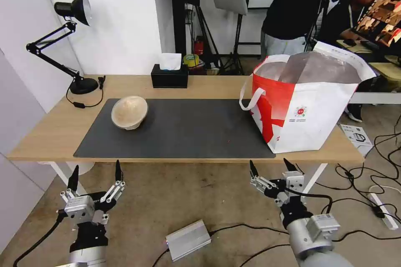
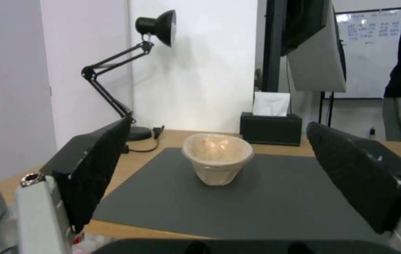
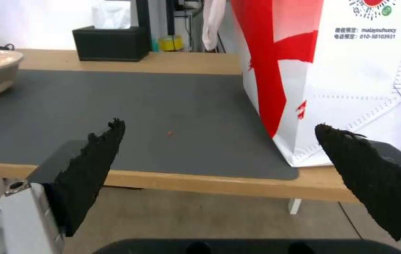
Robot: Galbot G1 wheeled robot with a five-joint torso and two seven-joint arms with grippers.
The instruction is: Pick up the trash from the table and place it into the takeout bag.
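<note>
I have both arms held in front of the near edge of the long light-wood table (image 1: 54, 133) on white legs. My left gripper (image 1: 96, 175) sits at about 7 o'clock in the head view, fingers spread wide and holding nothing; my right gripper (image 1: 271, 166) sits at about 5 o'clock, likewise spread and empty.

The trash I can see is one beige paper-pulp bowl (image 1: 129, 112), resting upright on the left end of the large dark grey mat (image 1: 188, 129), at roughly 12 o'clock from the left gripper. The big red-and-white insulated takeout bag (image 1: 300, 104) with silver foil lining stands at the table's right end, partly on the mat, mouth open upward.

My worries: the bowl looks light and thin-walled, so I judge a hard pinch could crush it or flip it off its seat. The bag's white strap handle (image 1: 250, 100) hangs loose on its left side and could snag a finger. The bag's walls look soft; a knock could fold the mouth shut.
</note>
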